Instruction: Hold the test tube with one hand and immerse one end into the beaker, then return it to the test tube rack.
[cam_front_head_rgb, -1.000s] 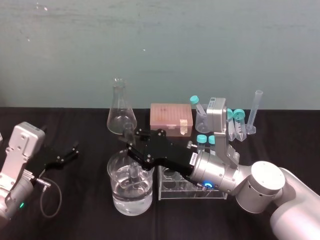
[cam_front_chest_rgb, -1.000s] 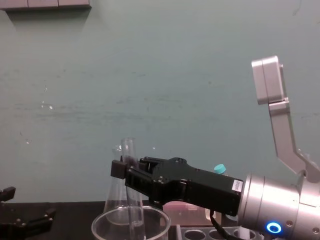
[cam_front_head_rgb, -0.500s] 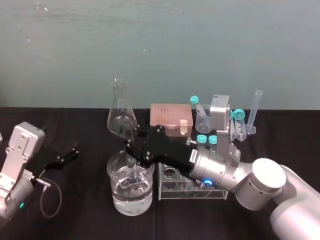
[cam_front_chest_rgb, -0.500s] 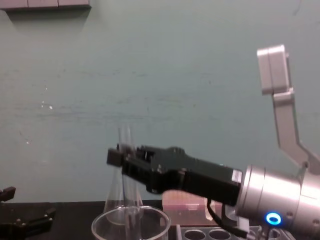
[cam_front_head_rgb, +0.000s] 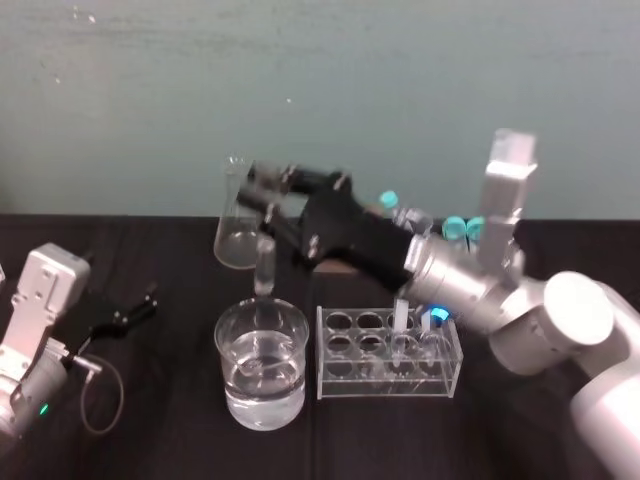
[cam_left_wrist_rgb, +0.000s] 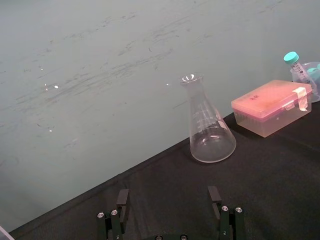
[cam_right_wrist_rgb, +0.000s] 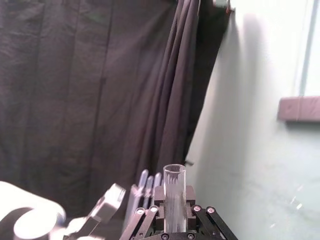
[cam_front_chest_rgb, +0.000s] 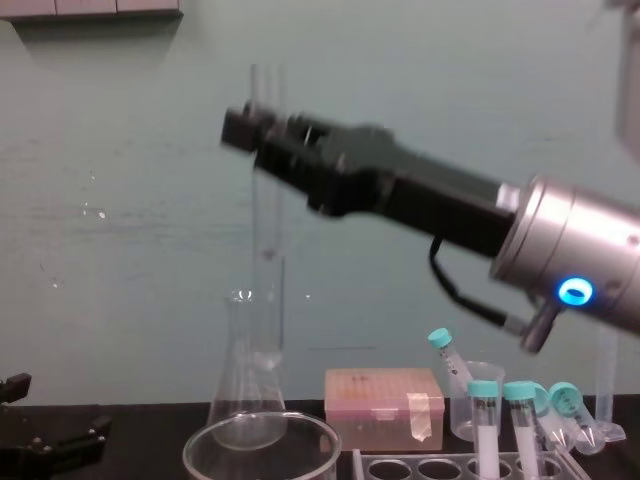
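Since the earlier frame the right gripper, a long black two-fingered unit on a silver cylindrical wrist with a blue light, has risen. The long clear glass test tube has been lifted out of the wide clear glass beaker.

1. Right gripper. It is positioned above the beaker and slightly behind it. In the right wrist view both fingers are clamped against the test tube just below its open mouth. The arm reaches in from the right of the beaker.

2. Test tube. It hangs upright, open end up, directly over the beaker. Its round bottom end is clear of the beaker rim, with a visible gap between them in the chest view. It touches neither the beaker nor the clear liquid inside.

3. Beaker. It stands on the black table and is partly filled with clear liquid.

4. The pale clear plastic test tube rack, with rows of round holes, stands just to the right of the beaker. The holes nearest the beaker are vacant.

5. Teal-capped tubes with white contents stand to the right of the beaker, past those vacant holes.

6. The clear conical flask stands behind the beaker. The pink rectangular box lies behind and to the right of the beaker.

7. The left gripper, a small black unit, sits low over the table well to the left of the beaker. In the left wrist view its fingers are spread apart with nothing between them.
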